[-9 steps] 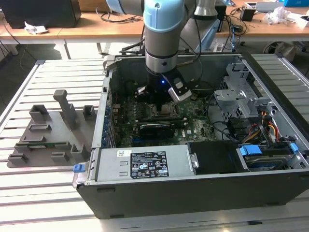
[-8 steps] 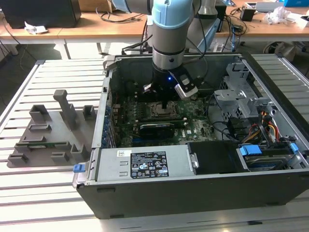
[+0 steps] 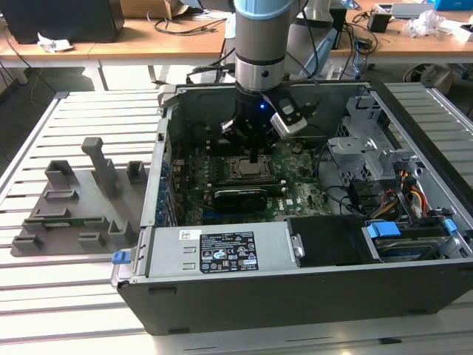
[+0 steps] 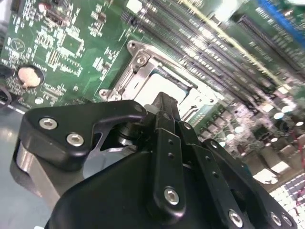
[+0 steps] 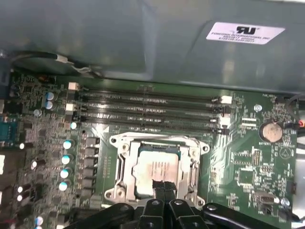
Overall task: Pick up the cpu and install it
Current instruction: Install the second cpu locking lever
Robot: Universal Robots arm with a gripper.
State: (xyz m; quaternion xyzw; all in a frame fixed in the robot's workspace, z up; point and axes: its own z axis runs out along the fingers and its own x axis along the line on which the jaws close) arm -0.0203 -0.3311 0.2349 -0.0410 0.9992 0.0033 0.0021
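In the exterior view we've got the gripper [image 3: 255, 157] down inside the computer case [image 3: 295, 296], right above the cpu socket [image 3: 247, 168]. In the first wrist view the cpu [image 5: 155, 169] sits in that socket's metal frame [image 5: 121, 143], with the pinched-together fingertips [image 5: 164, 187] hovering above it. In the second wrist view the fingers [image 4: 167, 112] look closed over the cpu [image 4: 155, 81], holding nothing we can see.

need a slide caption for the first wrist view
Gripper poised over the cpu lying in the motherboard socket, memory slots beyond.
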